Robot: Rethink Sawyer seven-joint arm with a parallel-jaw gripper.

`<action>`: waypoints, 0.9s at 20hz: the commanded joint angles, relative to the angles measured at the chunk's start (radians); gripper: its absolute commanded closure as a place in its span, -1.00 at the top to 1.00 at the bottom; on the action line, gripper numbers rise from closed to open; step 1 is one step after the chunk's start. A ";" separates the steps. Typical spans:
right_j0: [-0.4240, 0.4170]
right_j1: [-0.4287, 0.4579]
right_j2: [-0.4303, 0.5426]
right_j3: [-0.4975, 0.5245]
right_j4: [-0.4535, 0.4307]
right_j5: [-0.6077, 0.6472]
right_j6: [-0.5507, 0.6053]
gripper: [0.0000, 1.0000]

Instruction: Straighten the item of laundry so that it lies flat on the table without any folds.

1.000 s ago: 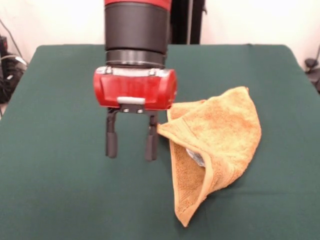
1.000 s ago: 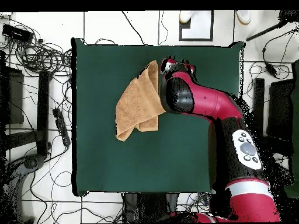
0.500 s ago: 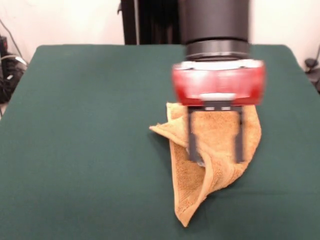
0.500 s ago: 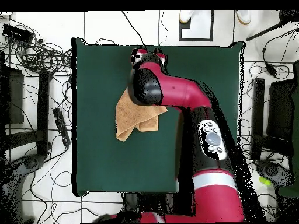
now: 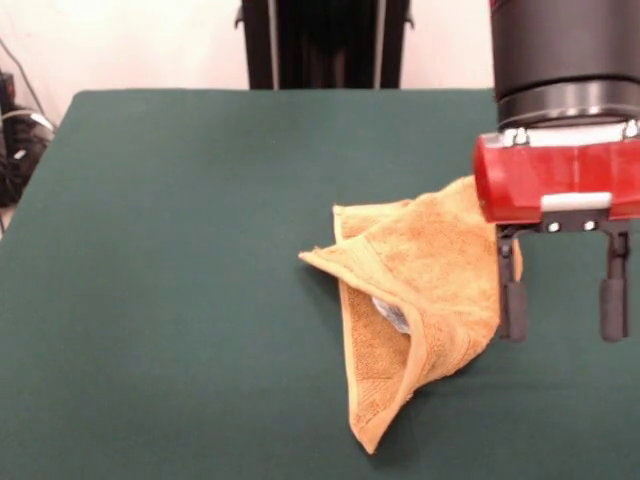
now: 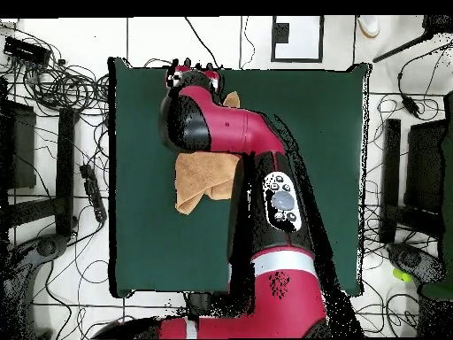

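The item of laundry (image 5: pixel 430 290), an orange-yellow terry towel, lies folded over itself on the green table (image 5: pixel 170 250), with a flap hanging toward the front edge and a pale patch showing under the fold. My gripper (image 5: pixel 560 308) hangs open just past the towel's right edge, one finger (image 5: pixel 513 305) at that edge, nothing between the fingers. From overhead the arm covers most of the towel (image 6: pixel 196 181); the gripper itself shows past the wrist.
The towel sits right of centre in the front view. Cables and equipment (image 6: pixel 53 88) lie on the floor around the table (image 6: pixel 327 133). A black stand (image 5: pixel 320 45) rises behind the table's far edge.
The gripper has swept from left of the towel, across it, to its right edge in the front view. The towel has not moved.
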 commanded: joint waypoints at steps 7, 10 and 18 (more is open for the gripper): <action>-0.104 0.069 0.073 0.086 -0.072 0.047 0.074 1.00; -0.115 0.053 0.086 0.096 -0.080 0.063 0.078 1.00; -0.044 0.115 0.005 0.051 -0.040 -0.015 0.166 1.00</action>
